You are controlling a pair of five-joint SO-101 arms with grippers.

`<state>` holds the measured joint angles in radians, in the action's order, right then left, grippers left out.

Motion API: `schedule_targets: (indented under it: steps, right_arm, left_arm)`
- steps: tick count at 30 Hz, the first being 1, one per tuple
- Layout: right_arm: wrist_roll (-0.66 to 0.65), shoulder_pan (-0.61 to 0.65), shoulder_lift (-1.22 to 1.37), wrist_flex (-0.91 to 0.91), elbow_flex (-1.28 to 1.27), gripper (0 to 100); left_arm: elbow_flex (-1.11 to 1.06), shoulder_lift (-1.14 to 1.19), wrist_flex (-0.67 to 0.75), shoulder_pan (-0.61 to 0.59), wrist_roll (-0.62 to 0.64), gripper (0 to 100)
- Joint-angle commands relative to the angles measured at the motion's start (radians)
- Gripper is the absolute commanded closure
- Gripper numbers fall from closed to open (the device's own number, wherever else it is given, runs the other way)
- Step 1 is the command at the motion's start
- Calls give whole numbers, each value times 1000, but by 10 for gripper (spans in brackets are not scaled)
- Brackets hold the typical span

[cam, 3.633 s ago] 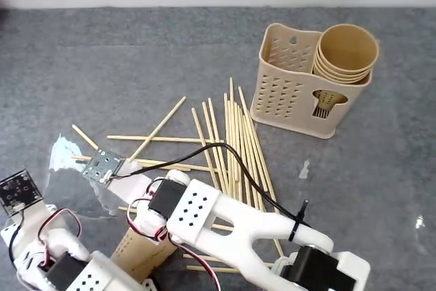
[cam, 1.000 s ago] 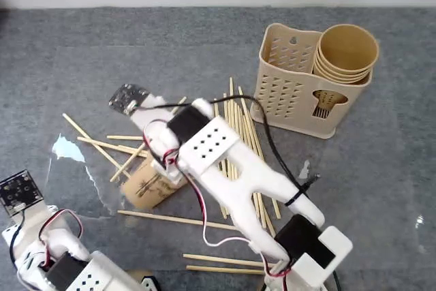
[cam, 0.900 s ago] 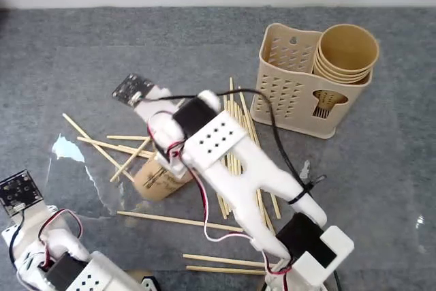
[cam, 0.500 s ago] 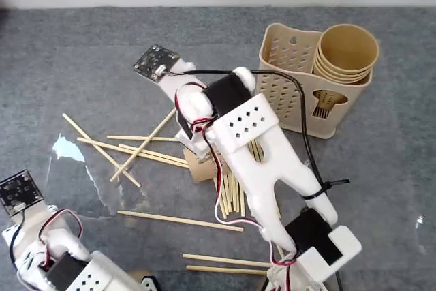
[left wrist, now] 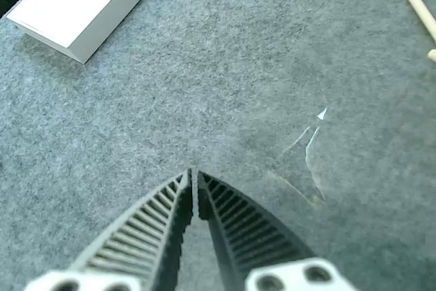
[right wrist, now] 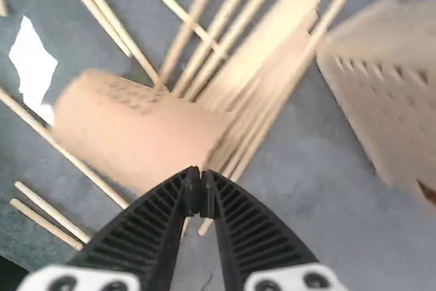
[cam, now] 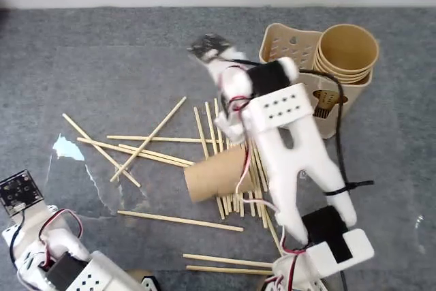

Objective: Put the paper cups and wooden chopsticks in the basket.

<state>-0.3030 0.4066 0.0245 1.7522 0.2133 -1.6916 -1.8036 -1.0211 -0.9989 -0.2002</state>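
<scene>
Right hand (right wrist: 200,172) nearer basket (cam: 274,40), closed, holding a cup.

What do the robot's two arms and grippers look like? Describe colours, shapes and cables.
Both arms are white plastic. The right arm has black servo blocks, a panel of dotted holes, a black cable and red and white wires. The left arm looks alike. The left gripper and right gripper have black, ribbed, tapering fingers.

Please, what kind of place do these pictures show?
Probably a robot test bench, not a kitchen: a grey cloth-covered table, two white robot arms standing at it, and a basket with scattered chopsticks as practice props.
</scene>
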Motion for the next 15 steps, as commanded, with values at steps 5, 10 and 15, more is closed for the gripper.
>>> schedule_targets:
  steps: [5,10,15]
  right_arm:
    - [-17,-56,-51,-59,-292,991]
    - [-12,-50,-62,18,-376,991]
    - [-9,-58,-124,45,-422,991]
  left_arm:
    - [10,-17,-2,5,-2,987]
    - [10,-17,-2,5,-5,987]
    - [10,-17,-2,5,-5,987]
